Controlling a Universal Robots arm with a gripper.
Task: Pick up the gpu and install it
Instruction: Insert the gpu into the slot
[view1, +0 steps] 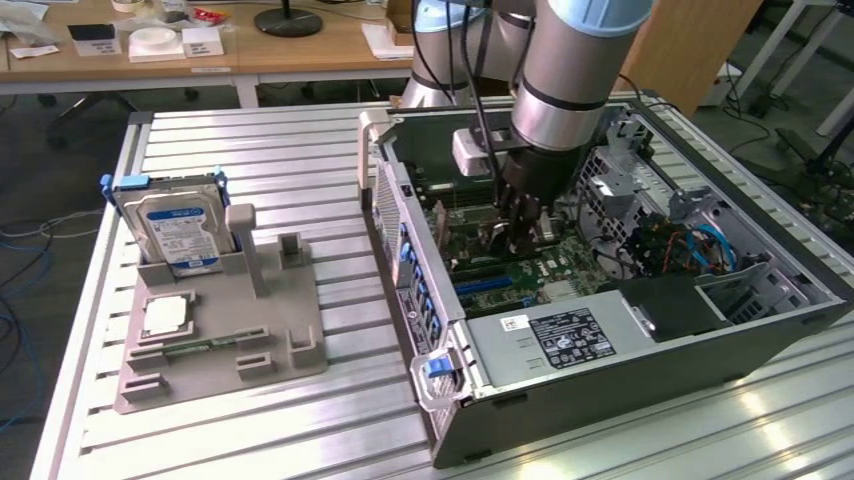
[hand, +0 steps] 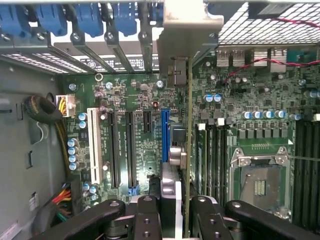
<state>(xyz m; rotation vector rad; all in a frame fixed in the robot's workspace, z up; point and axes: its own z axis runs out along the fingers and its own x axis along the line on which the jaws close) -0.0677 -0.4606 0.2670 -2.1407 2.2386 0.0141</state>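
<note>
My gripper reaches down into the open computer case, just above the green motherboard. In the wrist view the gripper is shut on the gpu, a thin card seen edge-on between the black fingers. Its pale metal bracket points at the case's rear slot openings. The card hangs over the motherboard, close beside the blue expansion slot and roughly parallel to it. Whether its lower edge touches the slot is hidden.
On the exterior view's left, a grey holder carries a silver hard drive, a processor chip and a memory stick. Inside the case lie the power supply, blue cables, a processor socket and a wire bundle.
</note>
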